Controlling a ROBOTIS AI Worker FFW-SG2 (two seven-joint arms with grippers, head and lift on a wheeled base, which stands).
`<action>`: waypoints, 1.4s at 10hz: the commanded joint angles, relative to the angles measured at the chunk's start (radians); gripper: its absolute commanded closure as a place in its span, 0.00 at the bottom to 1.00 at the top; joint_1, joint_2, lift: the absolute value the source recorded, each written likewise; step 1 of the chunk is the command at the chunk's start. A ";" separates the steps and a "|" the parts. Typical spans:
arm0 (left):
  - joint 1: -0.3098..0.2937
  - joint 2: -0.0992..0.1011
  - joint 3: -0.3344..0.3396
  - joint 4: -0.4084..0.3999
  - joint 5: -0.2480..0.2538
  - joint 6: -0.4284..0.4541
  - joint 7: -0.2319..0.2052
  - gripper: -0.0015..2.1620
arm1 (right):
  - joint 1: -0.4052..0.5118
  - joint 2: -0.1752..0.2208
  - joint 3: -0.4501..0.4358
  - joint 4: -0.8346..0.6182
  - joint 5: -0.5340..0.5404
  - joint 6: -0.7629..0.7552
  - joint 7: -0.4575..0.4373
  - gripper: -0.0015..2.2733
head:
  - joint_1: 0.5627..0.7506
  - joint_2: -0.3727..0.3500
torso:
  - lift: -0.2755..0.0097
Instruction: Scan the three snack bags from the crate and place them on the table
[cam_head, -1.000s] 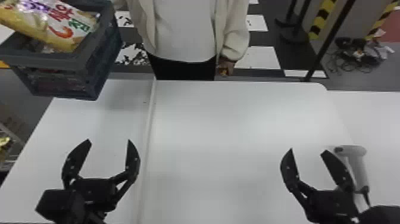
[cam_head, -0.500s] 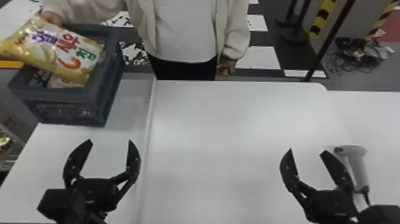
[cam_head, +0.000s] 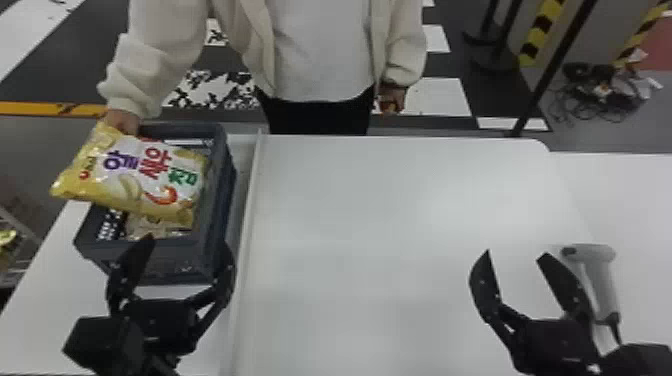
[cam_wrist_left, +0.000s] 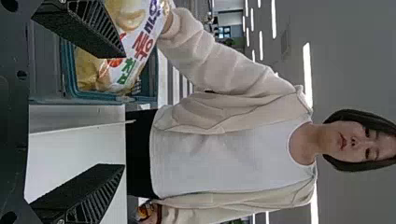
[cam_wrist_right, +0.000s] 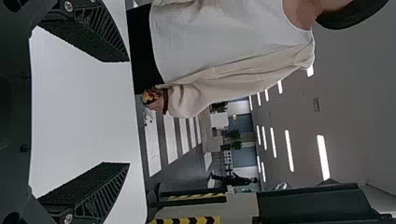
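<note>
You had left gripper (cam_head: 186, 241) and right gripper (cam_head: 516, 254) spread; reaching early risked bumping person's hand (cam_head: 121, 121) by far edge of crate (cam_head: 170, 261)

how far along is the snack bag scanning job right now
Done: no scan or placement is evident; the light grey pistol-shaped scanner lies beside the open right claw.

In hand: the open left claw is empty too; a person's hand holds the dark grey plastic crate with a yellow-and-white crinkly snack bag on top.

Left: apparently scanning all three bags and placing them on the white table.
</note>
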 joint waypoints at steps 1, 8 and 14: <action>0.000 0.001 0.000 0.000 0.000 0.000 0.001 0.01 | 0.000 0.000 0.000 -0.001 0.000 0.000 0.000 0.04 | 0.70 0.50 | 0.75; -0.034 -0.003 0.100 -0.098 0.033 0.113 -0.002 0.01 | 0.001 -0.011 0.014 -0.003 0.000 0.000 0.000 0.04 | 0.70 0.57 | 0.75; -0.213 -0.016 0.302 -0.173 0.230 0.610 -0.083 0.01 | -0.003 -0.034 0.025 -0.005 0.000 0.015 0.000 0.04 | 0.70 0.75 | 0.75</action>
